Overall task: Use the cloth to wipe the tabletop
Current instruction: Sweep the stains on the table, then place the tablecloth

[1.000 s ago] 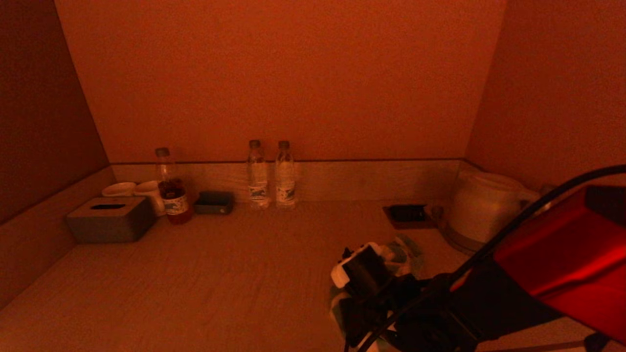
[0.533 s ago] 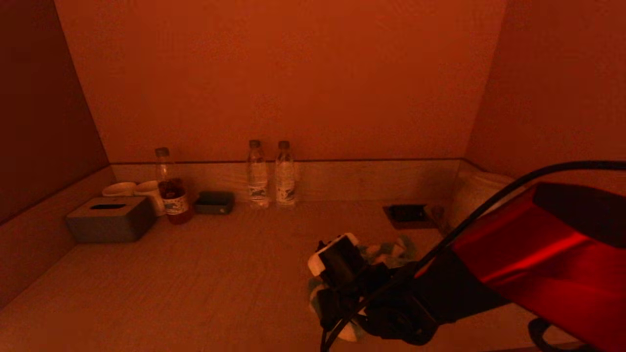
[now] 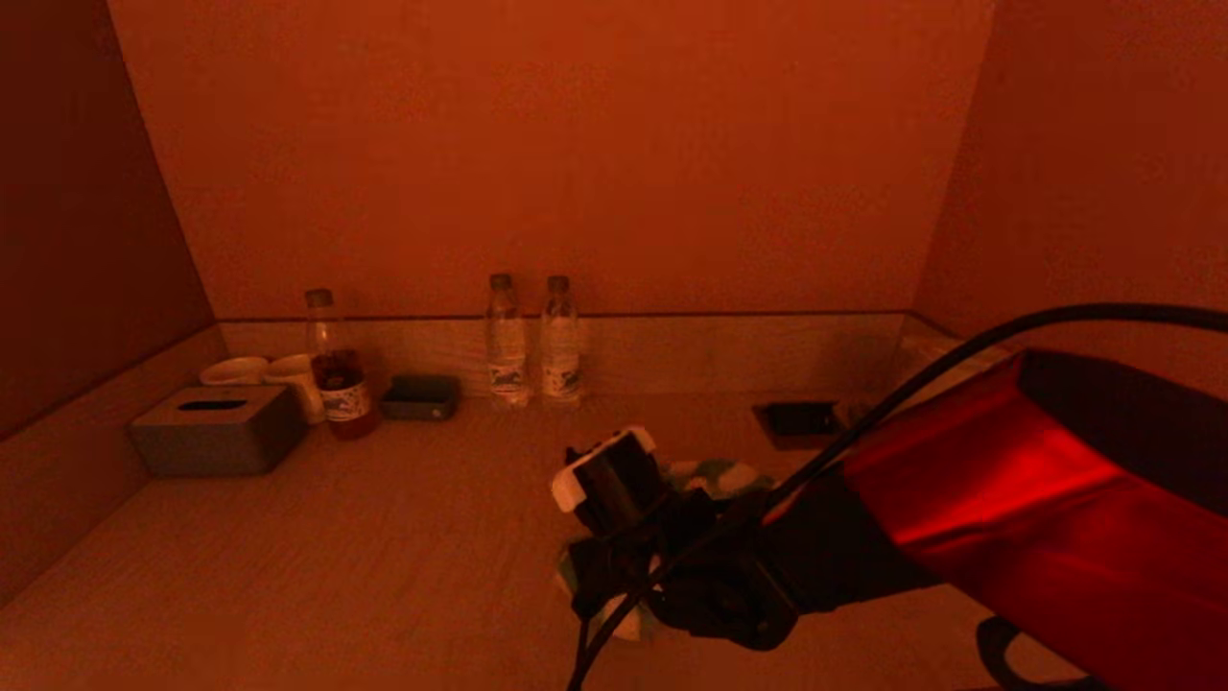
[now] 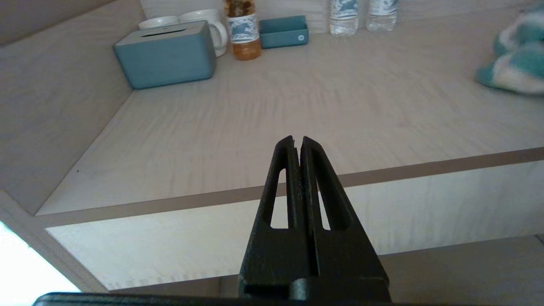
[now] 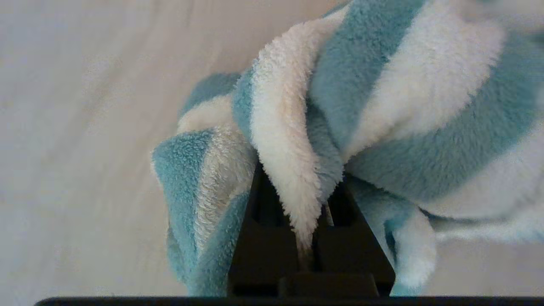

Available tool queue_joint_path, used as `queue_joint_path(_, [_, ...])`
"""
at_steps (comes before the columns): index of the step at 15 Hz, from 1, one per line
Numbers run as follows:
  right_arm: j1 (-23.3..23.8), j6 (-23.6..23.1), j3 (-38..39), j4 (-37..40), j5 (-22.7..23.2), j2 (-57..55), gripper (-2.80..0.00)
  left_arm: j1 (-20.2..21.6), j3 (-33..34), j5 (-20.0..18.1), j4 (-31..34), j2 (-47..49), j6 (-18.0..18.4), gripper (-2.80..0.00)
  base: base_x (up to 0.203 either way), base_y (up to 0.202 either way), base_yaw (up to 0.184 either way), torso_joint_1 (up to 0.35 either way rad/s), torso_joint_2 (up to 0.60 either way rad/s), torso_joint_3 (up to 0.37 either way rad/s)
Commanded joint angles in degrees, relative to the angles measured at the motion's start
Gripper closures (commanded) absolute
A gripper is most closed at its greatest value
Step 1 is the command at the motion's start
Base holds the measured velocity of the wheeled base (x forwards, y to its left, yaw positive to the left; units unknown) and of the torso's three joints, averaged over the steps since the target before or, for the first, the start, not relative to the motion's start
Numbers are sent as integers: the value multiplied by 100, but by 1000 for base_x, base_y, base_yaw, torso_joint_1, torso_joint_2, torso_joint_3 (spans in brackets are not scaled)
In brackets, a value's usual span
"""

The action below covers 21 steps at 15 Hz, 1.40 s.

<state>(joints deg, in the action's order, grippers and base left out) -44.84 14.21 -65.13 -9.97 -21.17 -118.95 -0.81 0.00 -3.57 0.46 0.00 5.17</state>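
Observation:
The cloth (image 3: 715, 475) is fluffy with teal and white stripes and lies bunched on the light wood tabletop (image 3: 384, 537), right of the middle. My right gripper (image 3: 633, 585) is shut on a fold of the cloth (image 5: 382, 106) and lifts that fold up off the table. In the right wrist view the cloth drapes over the right gripper (image 5: 304, 199) and hides the fingertips. My left gripper (image 4: 297, 142) is shut and empty, parked low in front of the table's front edge. The cloth (image 4: 514, 63) also shows in the left wrist view.
At the back left stand a grey tissue box (image 3: 216, 432), two white cups (image 3: 264, 374), a tea bottle (image 3: 336, 369) and a small dark box (image 3: 420, 396). Two water bottles (image 3: 532, 341) stand at the back wall. A dark inset panel (image 3: 796, 420) lies back right. Walls close in three sides.
My right gripper has slid the cloth to the left and a little farther back across the table. The right arm now hides the white kettle at the right.

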Motion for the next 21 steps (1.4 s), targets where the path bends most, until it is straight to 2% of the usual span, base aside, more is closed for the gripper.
queue_joint_path(1, [6,-17,-71,22,-292,157,0,2,0,-3,-2,0,1,0,0,0,0,0,0,0])
queue_joint_path(6, [273,-621,-62,13,-783,1295,0,2,0,-3,-2,0,1,0,0,0,0,0,0,0])
queue_joint_path(8, [386,-676,12,17,-853,1497,0,2,0,-3,-2,0,1,0,0,0,0,0,0,0])
queue_joint_path(11, [915,-840,281,21,-949,2345,0,2,0,-3,-2,0,1,0,0,0,0,0,0,0])
queue_joint_path(14, [989,-904,348,22,-959,2404,0,2,0,-3,-2,0,1,0,0,0,0,0,0,0])
queue_joint_path(17, [1809,-1126,660,22,-959,3192,0,2,0,-3,-2,0,1,0,0,0,0,0,0,0])
queue_joint_path(19, [1931,-1180,776,22,-946,3289,0,2,0,-3,-2,0,1,0,0,0,0,0,0,0])
queue_joint_path(21, [2728,-1207,1097,3,-919,3639,0,2,0,-3,-2,0,1,0,0,0,0,0,0,0])
